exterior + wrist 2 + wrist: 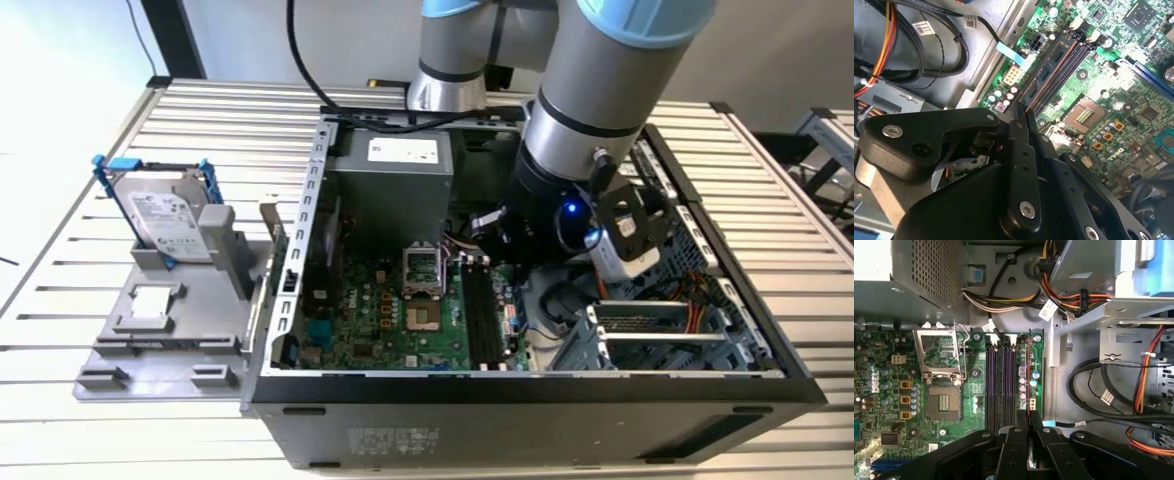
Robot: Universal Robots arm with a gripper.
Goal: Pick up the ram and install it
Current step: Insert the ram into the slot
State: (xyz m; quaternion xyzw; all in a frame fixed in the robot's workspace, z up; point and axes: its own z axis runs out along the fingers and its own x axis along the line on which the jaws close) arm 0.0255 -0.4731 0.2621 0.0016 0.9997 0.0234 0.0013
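Silver-grey tubular arm (587,100), its light-blue joint caps (641,15) toward twelve o'clock in the exterior view. The matte-black gripper (1029,416) carries silver screws (1027,210). Blue wrist light (571,210).

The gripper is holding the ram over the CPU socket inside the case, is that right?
Not quite. The gripper holds the ram at the memory slots, not over the CPU socket, which lies beside them, as the second wrist view shows. It is inside the case.
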